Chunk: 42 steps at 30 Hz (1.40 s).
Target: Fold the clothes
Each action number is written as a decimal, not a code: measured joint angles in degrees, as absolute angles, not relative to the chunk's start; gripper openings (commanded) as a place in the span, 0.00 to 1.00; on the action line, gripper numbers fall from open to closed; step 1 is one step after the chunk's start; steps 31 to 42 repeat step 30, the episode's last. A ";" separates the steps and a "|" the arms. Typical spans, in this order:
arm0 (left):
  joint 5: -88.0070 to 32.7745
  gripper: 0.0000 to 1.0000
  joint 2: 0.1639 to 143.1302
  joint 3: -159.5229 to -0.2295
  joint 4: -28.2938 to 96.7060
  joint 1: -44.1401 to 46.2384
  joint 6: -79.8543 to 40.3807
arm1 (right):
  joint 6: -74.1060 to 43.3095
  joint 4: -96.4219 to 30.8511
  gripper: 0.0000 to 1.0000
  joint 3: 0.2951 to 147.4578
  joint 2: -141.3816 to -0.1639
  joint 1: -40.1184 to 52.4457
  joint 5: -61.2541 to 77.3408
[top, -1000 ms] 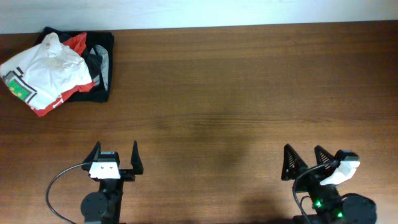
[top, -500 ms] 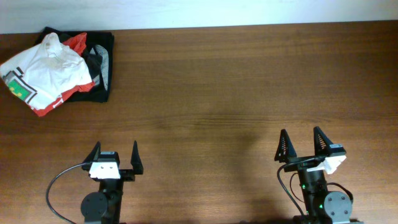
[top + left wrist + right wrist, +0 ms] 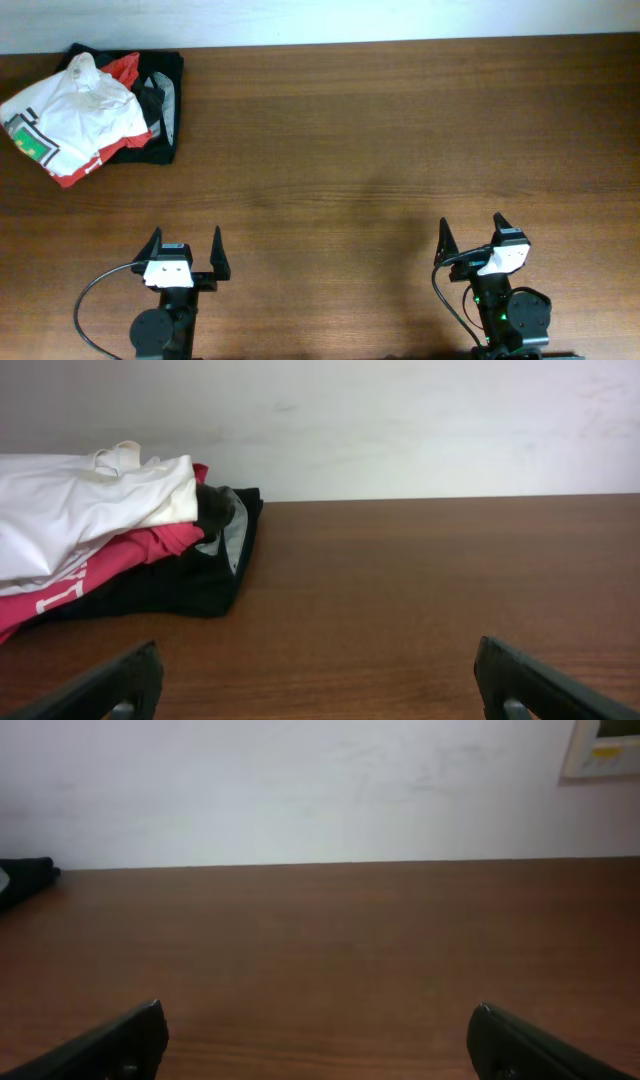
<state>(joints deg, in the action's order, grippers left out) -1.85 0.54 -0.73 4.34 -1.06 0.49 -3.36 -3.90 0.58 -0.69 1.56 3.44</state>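
The white T-shirt (image 3: 72, 110) with a green-and-black pixel print lies crumpled on top of a pile at the table's far left corner. It also shows in the left wrist view (image 3: 80, 510). My left gripper (image 3: 186, 243) is open and empty near the front edge, far from the pile; its fingertips frame bare wood in its wrist view (image 3: 318, 665). My right gripper (image 3: 470, 232) is open and empty at the front right, and its wrist view (image 3: 318, 1020) shows mostly bare table and the wall.
Under the white shirt lie a red shirt with white lettering (image 3: 118, 150) and a black garment (image 3: 165, 120), both also in the left wrist view. A white wall runs along the table's far edge (image 3: 400, 42).
The right arm has swung left and straightened, so its gripper now points toward the far edge. The left arm and the clothes pile have not moved.
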 measured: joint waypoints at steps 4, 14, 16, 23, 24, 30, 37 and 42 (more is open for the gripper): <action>-1.85 0.99 0.54 -0.73 4.36 -1.06 0.49 | -2.55 -3.90 0.99 0.58 -0.69 1.54 3.44; -1.85 0.99 0.54 -0.73 4.34 -1.06 0.49 | -2.50 -3.90 0.99 0.58 -0.69 1.56 3.44; -1.85 0.99 0.54 -0.73 4.34 -1.06 0.49 | -2.48 -3.90 0.99 0.58 -0.69 1.54 3.44; -1.85 0.99 0.54 -0.73 4.34 -1.06 0.49 | -2.37 -3.90 0.99 0.58 -0.69 1.56 3.44; -1.87 0.99 0.54 -0.73 4.36 -1.06 0.49 | -2.35 -3.90 0.99 0.58 -0.69 1.56 3.44; -1.85 0.99 0.54 -0.73 4.36 -1.06 0.49 | -2.33 -3.90 0.99 0.58 -0.69 1.56 3.44; -1.85 0.99 0.54 -0.73 4.36 -1.06 0.49 | -2.33 -3.90 0.99 0.58 -0.69 1.56 3.44; -1.85 0.99 0.54 -0.73 4.36 -1.06 0.49 | -2.33 -3.90 0.99 0.58 -0.69 1.56 3.44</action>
